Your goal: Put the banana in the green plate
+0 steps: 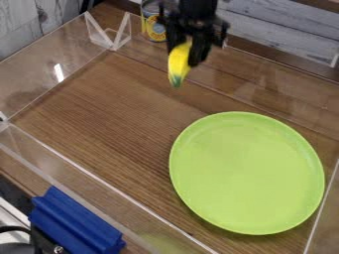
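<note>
**Banana aloft at the back of the wooden table**

A clear plastic wall (40, 89) rims the wood-grain tabletop (106, 129), and a yellow-labelled can (158, 27) stands at the far edge, just behind the black robot gripper (185, 55). A blue plastic object (73, 230) sits at the near left corner, outside the wall. Nothing lies between the gripper and the large, round lime-green plastic plate (248, 171), which rests flat at the near right, well apart from it. The gripper, pointing down, is clenched on the small, curved yellow banana (177, 64) — held clear of the table, its long axis close to upright, lower tip tilted slightly toward the camera.
</note>
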Controlling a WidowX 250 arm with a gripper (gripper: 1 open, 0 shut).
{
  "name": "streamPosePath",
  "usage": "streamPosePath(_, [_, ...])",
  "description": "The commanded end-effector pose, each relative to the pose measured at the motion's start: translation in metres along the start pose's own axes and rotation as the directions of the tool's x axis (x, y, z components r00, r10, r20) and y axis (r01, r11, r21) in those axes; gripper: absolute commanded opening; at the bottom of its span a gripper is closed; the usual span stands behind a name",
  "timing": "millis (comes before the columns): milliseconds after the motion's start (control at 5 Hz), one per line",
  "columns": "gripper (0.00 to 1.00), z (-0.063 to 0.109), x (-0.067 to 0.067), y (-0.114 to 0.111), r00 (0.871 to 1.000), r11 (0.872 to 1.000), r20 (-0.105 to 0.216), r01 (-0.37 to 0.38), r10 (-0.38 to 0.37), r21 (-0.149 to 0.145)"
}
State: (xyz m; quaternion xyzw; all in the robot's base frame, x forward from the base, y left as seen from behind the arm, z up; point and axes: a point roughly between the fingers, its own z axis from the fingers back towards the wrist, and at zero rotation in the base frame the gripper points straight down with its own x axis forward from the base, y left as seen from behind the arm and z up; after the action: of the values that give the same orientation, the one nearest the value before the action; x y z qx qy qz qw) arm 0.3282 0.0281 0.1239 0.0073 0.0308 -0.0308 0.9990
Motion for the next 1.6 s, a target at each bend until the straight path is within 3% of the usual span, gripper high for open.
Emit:
streamPosePath(0, [0.00, 0.041, -0.021, -0.016, 0.996, 0.999, 0.079, -0.038, 0.037, 0.015])
streamPosePath(600, [0.00, 0.047, -0.090, -0.077, 0.997, 1.000, 0.075, -0.003, 0.002, 0.005])
streamPosePath(1000, [0.00, 0.040, -0.116, -0.122, 0.997, 1.000, 0.073, 0.006, -0.006, 0.000])
streamPosePath(1400, [0.00, 0.016, -0.126, -0.155, 0.996, 1.000, 0.089, -0.016, 0.016, 0.003])
